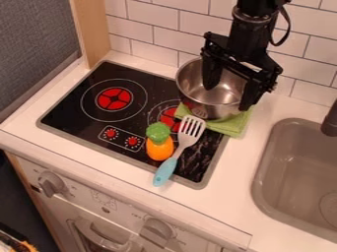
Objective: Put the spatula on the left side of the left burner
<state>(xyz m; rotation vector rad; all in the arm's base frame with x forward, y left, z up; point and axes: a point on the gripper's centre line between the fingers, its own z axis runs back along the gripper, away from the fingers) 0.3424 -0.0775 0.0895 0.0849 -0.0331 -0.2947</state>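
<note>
We find the pincer (227,98) at the pot (197,101), its 2 fingers apart. The pot rests on 1 green cloth (230,125). In front, we locate the spatula (176,156) on the stove's right side, beside 1 orange-and-green toy vegetable (159,142).

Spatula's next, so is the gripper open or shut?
Open: the gripper has its fingers wide apart, the pot showing between them.

No lettering can be made out; the oven's small markings are illegible.
</note>
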